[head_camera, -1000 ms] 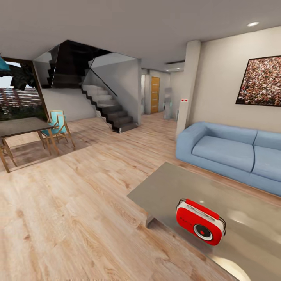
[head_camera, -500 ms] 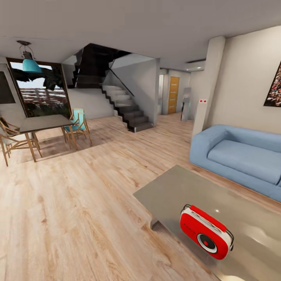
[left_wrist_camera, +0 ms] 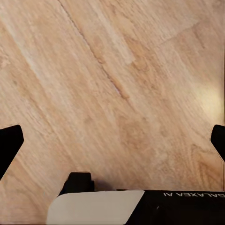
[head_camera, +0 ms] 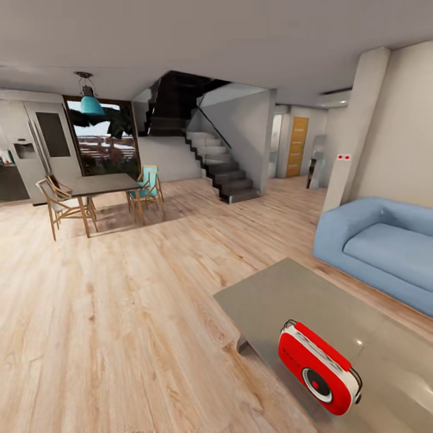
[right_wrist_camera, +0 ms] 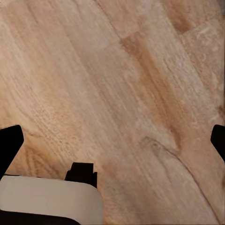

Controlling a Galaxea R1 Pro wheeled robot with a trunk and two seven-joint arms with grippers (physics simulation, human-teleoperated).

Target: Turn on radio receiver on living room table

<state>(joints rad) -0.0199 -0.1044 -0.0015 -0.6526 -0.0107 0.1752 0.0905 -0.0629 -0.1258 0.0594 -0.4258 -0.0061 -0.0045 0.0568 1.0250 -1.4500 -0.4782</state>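
The red radio receiver (head_camera: 319, 376), with white trim, a thin wire handle and a round dial, stands upright on the low grey table (head_camera: 282, 300) at the head view's lower right, near the table's left edge. My left gripper (left_wrist_camera: 112, 140) hangs open over light wood floor, its dark fingertips (left_wrist_camera: 9, 143) far apart at the picture's sides. My right gripper (right_wrist_camera: 112, 140) is open the same way above the planks, with nothing between its fingertips (right_wrist_camera: 10, 143).
A light blue sofa (head_camera: 385, 246) stands behind the table on the right, beside a white column (head_camera: 355, 126). A dark dining table (head_camera: 102, 183) with wooden chairs is far left, stairs (head_camera: 225, 168) at the back. Wood floor (head_camera: 120, 313) stretches left of the table.
The head view has swung to the left, bringing the dining table, hanging lamp and fridge wall into the picture. The radio sits lower and slightly further right in the view. Nothing itself has moved.
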